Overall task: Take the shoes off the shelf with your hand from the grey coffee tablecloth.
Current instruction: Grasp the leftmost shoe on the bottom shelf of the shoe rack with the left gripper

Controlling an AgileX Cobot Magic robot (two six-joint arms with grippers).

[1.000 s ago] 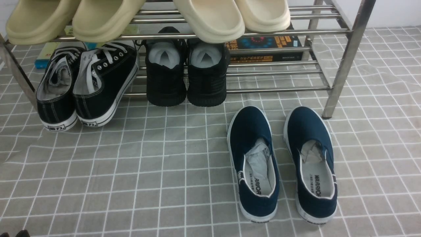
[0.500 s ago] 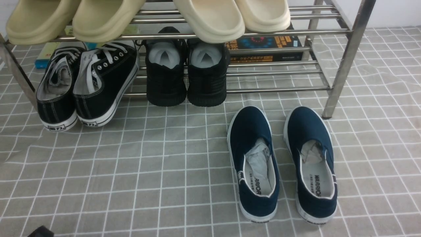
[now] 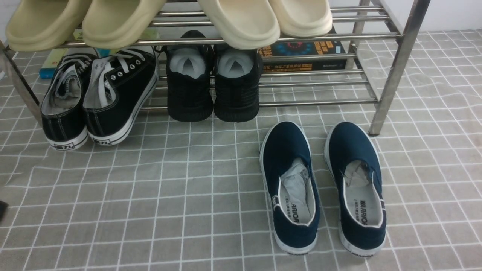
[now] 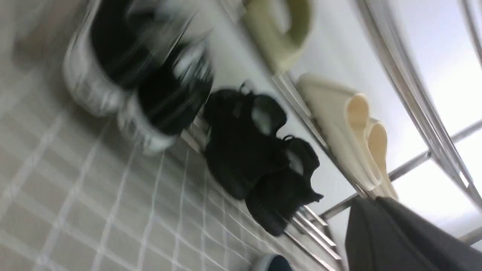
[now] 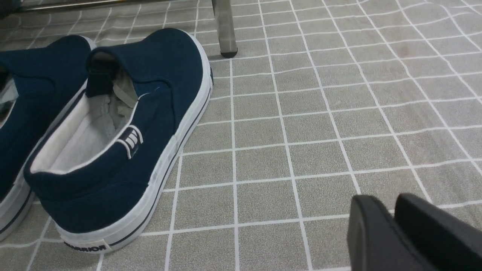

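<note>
Canvas sneakers (image 3: 98, 98) at shelf's (image 3: 395, 56) left end, heels toward me, long axis running away; my left tool (image 4: 380, 233), pressed together, is nearer. Right tool (image 5: 389, 214): can't tell.

A pair of navy canvas slip-on shoes (image 3: 288, 150) with white soles lies side by side, crumpled paper (image 3: 297, 178) inside each. Farther back, to their left, two all-black knit sneakers (image 3: 190, 96) sit touching. Above rest khaki foam slides (image 3: 113, 22) and cream foam slides (image 3: 241, 22); a dark book with orange lettering (image 3: 301, 51) lies beyond
</note>
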